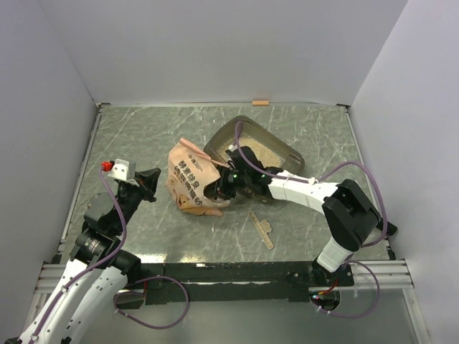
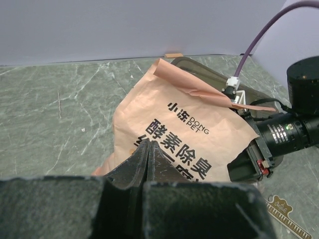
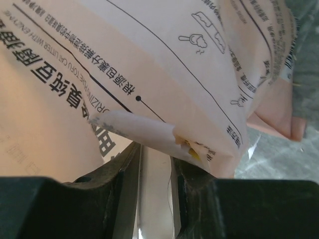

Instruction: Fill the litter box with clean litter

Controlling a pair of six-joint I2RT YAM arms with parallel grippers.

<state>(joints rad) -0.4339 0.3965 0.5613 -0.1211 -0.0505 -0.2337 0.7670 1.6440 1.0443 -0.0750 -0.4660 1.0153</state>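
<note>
The dark translucent litter box [image 1: 290, 152] sits at centre back, and pale beige litter [image 1: 264, 145] covers its floor. A crinkled orange-pink printed bag [image 1: 190, 175] leans against the box's left side. My right gripper [image 1: 226, 183] reaches in from the right and is shut on the bag's torn edge. In the right wrist view a fold of the bag [image 3: 149, 59] fills the gap between the right gripper's [image 3: 154, 149] jaws. My left gripper [image 1: 148, 182] hovers left of the bag, shut and empty. The left wrist view has the left gripper [image 2: 148, 142] pointing at the bag [image 2: 199, 124], with the litter box [image 2: 199, 67] behind.
A tan ruler-like strip [image 1: 262, 229] lies on the marble-patterned table in front of the right arm, and shows again at the corner of the left wrist view [image 2: 286, 219]. A small tan piece [image 1: 260, 102] sits at the back wall. White walls enclose three sides.
</note>
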